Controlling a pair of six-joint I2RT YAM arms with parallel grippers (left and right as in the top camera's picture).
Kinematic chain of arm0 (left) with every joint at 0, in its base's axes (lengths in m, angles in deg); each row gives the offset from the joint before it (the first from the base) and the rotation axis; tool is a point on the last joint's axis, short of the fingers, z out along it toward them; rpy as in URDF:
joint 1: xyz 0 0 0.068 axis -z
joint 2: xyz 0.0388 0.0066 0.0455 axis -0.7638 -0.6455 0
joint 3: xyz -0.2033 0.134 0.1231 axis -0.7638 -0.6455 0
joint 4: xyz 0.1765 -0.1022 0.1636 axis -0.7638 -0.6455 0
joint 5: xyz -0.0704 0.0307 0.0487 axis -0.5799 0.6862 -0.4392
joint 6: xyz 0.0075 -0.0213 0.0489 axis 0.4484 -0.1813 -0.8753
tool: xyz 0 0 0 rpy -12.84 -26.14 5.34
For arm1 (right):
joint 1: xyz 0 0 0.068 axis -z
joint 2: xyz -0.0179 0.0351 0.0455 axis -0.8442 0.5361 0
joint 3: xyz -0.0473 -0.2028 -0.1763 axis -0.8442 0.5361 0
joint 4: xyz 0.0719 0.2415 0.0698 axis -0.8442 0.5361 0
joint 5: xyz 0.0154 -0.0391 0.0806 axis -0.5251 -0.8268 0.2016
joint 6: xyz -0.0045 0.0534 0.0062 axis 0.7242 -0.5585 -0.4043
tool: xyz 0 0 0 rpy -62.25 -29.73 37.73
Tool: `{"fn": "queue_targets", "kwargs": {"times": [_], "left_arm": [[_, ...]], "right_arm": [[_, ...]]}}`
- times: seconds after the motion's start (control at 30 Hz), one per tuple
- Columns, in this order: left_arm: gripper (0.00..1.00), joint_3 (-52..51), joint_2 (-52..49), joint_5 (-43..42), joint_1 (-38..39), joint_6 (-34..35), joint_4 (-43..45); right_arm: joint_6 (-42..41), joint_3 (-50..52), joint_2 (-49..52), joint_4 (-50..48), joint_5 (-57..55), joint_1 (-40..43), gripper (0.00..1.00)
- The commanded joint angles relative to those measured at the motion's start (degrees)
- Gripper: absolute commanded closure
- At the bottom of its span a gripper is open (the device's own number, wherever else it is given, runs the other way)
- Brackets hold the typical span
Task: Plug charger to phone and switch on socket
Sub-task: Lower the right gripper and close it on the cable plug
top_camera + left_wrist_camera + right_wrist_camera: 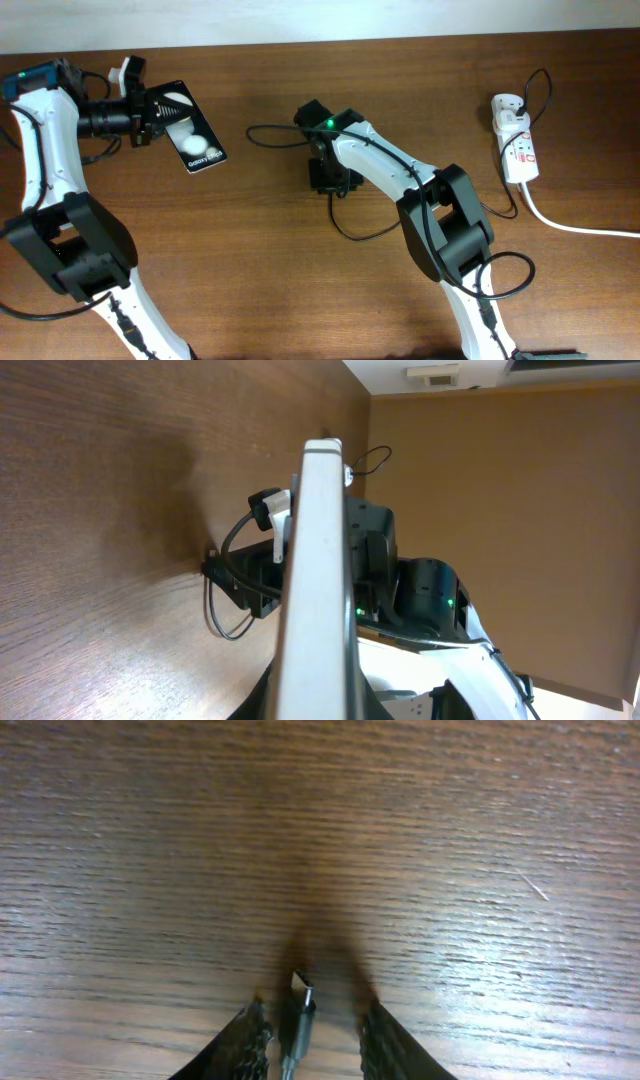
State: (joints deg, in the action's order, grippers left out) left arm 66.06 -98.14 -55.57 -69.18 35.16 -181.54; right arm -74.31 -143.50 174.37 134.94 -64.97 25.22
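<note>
Although most of its small print is too fine to be read, the word "Galaxy" can be made out in white at the lower end of the phone (192,128), which is held tilted at the upper left of the overhead view, two round white reflections showing on its glossy screen; it is clamped at its upper-left end by the left jaws, closed tight on it at the tip of the left arm (40,130); in the left wrist view the phone (318,580) is seen edge-on as a pale strip up the middle of the frame. Near the centre of the overhead view the right arm (390,165), on which a green light (328,124) is lit, is lowered over the brown wooden worktop (260,290); the right jaws are parted a little, and in the right wrist view the connector tip (300,1005) is seen between them at the bottom centre with a gap on each side, so that nothing is gripped; whether the tip rests on the worktop cannot be told. The black charger cable (356,239) is looped below the right arm and led to the upper right, where its white plug adapter (507,108) is seated in the top end of the socket (522,155); red marks are seen on the socket, but no writing there can be read; a thick white cord (575,226) is led from its lower end to the right edge.
</note>
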Motion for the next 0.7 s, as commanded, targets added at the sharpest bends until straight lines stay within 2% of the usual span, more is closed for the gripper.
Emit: {"fn": "queue_targets", "kwargs": {"times": [0.0,0.23,0.6,0.67], "left_arm": [[1.00,-0.07,0.26,-1.92,-0.39,-0.98,-0.13],[1.00,-0.07,0.26,-1.92,-0.39,-0.98,-0.11],[1.00,-0.07,0.26,-1.92,-0.39,-0.98,-0.11],[1.00,-0.07,0.26,-1.90,-0.39,-0.98,-0.11]], "right_arm": [[-0.81,2.84,2.99,-0.79,2.60,-0.63,0.67],[-3.30,6.08,2.99,-0.44,3.48,-0.63,0.72],[-3.28,6.54,2.99,0.28,4.98,-0.70,0.72],[-3.28,6.54,2.99,0.31,4.98,-0.70,0.76]]}}
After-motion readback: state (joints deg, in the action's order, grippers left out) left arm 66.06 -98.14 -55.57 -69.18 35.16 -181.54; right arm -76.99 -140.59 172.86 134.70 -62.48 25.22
